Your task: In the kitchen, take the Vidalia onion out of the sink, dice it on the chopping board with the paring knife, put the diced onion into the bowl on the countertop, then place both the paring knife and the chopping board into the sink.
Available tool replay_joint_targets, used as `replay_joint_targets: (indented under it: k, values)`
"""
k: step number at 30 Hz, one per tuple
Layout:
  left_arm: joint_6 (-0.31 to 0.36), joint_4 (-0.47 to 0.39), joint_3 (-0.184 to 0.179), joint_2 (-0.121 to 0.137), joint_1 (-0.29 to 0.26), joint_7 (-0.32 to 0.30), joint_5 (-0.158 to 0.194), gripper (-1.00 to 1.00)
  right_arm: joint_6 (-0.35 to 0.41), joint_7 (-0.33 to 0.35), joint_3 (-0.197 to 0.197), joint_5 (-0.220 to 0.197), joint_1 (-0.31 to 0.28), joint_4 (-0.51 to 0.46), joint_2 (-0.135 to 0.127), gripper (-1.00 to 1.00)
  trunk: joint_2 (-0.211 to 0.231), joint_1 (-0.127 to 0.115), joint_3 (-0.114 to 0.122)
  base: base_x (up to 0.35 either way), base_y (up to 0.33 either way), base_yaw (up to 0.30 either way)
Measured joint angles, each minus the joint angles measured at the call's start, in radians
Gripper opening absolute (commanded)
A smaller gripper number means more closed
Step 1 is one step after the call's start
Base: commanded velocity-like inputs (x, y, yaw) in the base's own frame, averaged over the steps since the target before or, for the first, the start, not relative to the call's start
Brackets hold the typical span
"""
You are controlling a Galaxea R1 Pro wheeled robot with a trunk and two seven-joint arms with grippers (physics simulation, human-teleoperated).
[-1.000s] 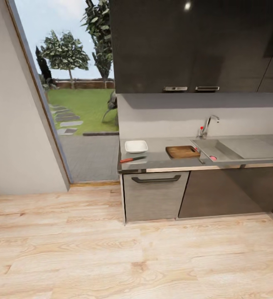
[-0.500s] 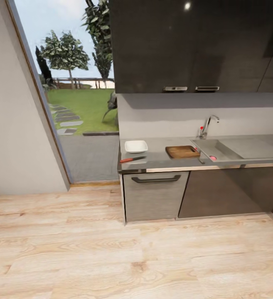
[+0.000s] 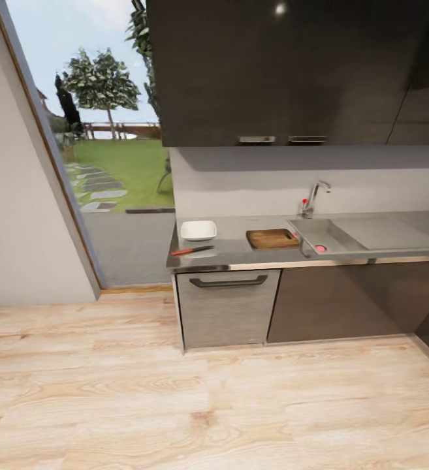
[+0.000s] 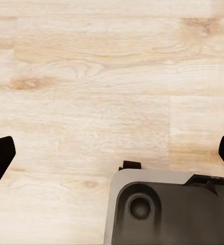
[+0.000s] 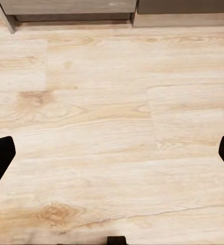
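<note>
On the countertop (image 3: 234, 245) we count one bowl (image 3: 198, 230), one knife (image 3: 192, 250) and one board (image 3: 272, 238); one onion (image 3: 320, 249) sits in the sink (image 3: 345, 236). Left gripper (image 4: 112, 153) and right gripper (image 5: 112, 153) fingers stand apart over floor.

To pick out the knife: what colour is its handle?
Red-orange, on the paring knife near the countertop's front edge; head view.
</note>
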Motion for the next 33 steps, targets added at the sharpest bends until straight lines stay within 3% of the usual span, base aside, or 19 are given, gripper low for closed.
replay_joint_targets:
  k: [33]
  values:
    - [0.001,0.001,0.000,0.000,0.000,0.001,0.000,1.00,0.001,0.000,0.001,0.000,0.000,0.018,0.003,1.00,0.000,0.000,0.000,0.000,-0.320,0.000]
